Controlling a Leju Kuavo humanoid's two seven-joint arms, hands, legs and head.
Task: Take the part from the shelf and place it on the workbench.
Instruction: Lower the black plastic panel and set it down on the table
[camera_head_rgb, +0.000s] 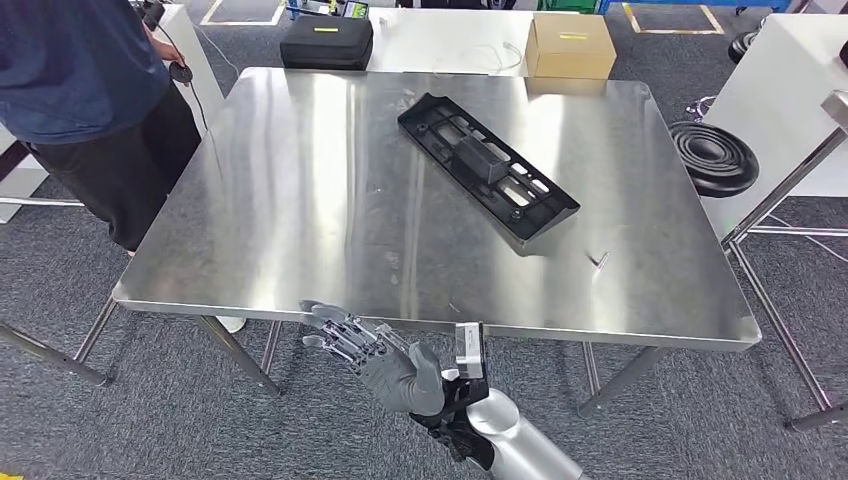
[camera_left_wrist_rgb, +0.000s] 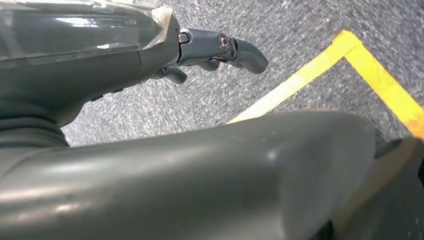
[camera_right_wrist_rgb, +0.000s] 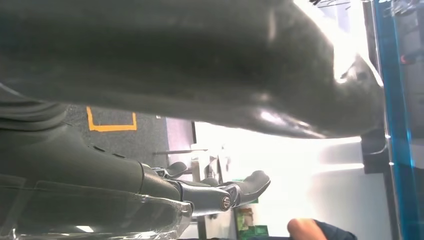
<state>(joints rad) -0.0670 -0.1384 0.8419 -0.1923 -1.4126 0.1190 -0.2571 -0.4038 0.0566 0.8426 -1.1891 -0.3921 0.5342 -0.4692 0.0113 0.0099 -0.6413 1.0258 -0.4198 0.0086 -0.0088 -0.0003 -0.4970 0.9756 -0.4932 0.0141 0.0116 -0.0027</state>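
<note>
1. Black part (camera_head_rgb: 487, 165) lies flat, slantwise, mid table (camera_head_rgb: 300, 200); placement looks done.
2. Right hand (camera_head_rgb: 385, 360) below the near table edge, fingers (camera_head_rgb: 335, 330) released, spread, holding nothing.
3. Left hand (camera_left_wrist_rgb: 150, 55) hangs over carpet; fingers' state: cannot tell.

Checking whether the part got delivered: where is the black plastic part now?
In the head view the black part lies flat on the steel workbench, right of centre toward the far edge, nearest the cardboard box.

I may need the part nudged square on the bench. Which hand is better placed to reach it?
Right, probably. The right hand is raised at the workbench's near edge, empty with fingers spread, pointing left, away from the black part. The left hand hangs over carpet.
</note>
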